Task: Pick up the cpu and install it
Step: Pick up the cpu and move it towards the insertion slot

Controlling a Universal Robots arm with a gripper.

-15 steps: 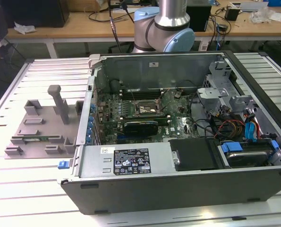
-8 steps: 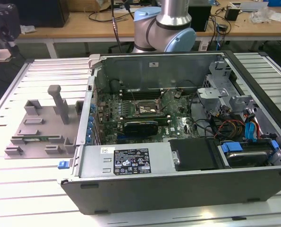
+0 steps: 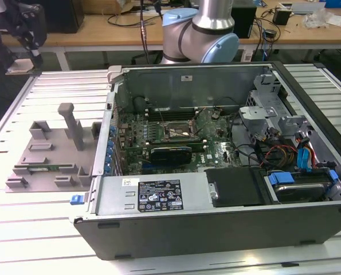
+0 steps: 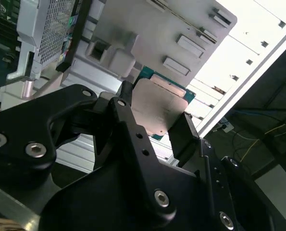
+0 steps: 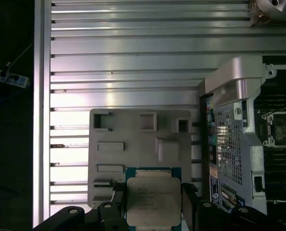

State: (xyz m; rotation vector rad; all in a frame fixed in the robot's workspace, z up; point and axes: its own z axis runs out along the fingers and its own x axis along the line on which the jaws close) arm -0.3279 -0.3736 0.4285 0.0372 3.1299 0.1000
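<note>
Gripping the cpu [image 5: 153, 201] by two opposite edges, your pincer [image 5: 152, 204] is clamped on it in the first wrist view and holds it flat, clear above the grey tray [image 5: 109, 132] on the slatted tabletop [image 5: 133, 48]. The pick-up looks done to me; the install is not. In the exterior view the socket [image 3: 179, 130] sits mid-frame inside the open case [image 3: 216, 77], well apart from the tray at the exterior view's left. The cpu has a dull silver lid with faint print and a thin green board edge around it. It looks level between the fingers [image 5: 188, 199], not skewed.
</note>
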